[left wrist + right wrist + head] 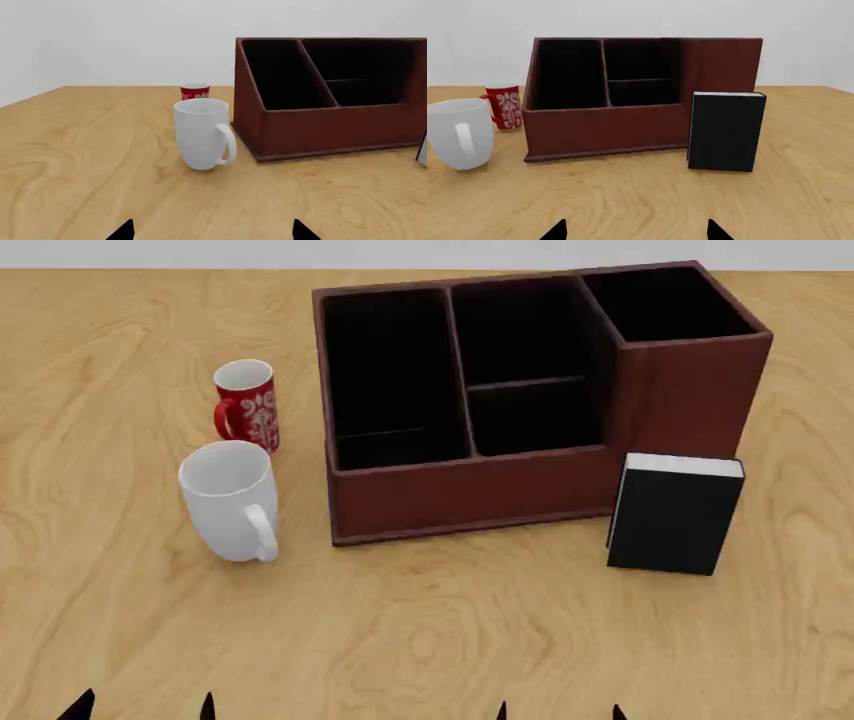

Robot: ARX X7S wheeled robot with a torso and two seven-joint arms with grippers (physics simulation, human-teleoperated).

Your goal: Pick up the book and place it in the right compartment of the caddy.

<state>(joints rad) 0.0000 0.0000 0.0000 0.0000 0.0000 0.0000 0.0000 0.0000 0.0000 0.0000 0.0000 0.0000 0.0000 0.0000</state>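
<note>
On the wooden table (120, 620), black book (674, 515) upright just beside the caddy (454, 495) below its right compartment (663, 302), 2 mugs at left, left gripper (144, 708) and right gripper (559, 712) both spread open, holding nothing.

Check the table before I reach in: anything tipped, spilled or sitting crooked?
Nothing stands out. The book stands upright in front of the caddy, below its tall right compartment. The white mug and red mug are both upright to the caddy's left. No spills or damage show.
</note>
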